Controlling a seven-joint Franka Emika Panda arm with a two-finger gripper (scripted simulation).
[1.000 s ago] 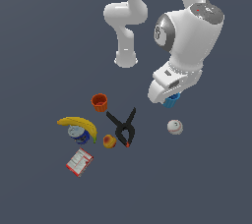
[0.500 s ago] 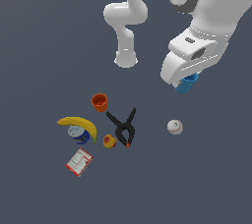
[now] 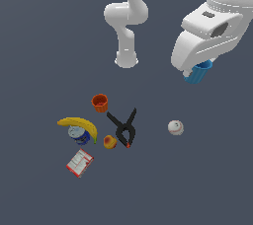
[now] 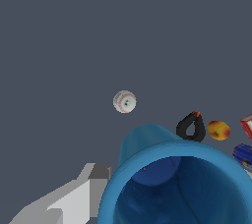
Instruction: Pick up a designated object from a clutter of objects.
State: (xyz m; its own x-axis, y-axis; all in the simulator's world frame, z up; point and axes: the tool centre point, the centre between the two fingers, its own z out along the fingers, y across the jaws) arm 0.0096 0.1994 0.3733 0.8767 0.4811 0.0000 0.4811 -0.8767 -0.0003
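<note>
The bright-blue cup (image 3: 198,73) hangs in my gripper (image 3: 196,73), high above the floor at the exterior view's right. The gripper is shut on the cup; the hand hides most of its fingers in the exterior view. In the wrist view the cup's open mouth (image 4: 177,183) fills the near corner, with one grey finger (image 4: 81,196) against its side. The rest of the clutter lies below: white baseball (image 3: 175,127), black spring clamp (image 3: 123,127), orange-red cup (image 3: 100,102), banana (image 3: 79,124), blue-white can (image 3: 79,134), orange-red fruit (image 3: 110,142), red-white box (image 3: 79,163).
The arm's white base (image 3: 126,60) stands behind the clutter. In the wrist view the baseball (image 4: 124,101), clamp (image 4: 191,127), fruit (image 4: 218,130), a corner of the box (image 4: 247,125) and the can (image 4: 243,153) lie far below.
The gripper has risen steadily with the blue cup in it, moving up and toward the exterior view's right. The items on the floor have not moved.
</note>
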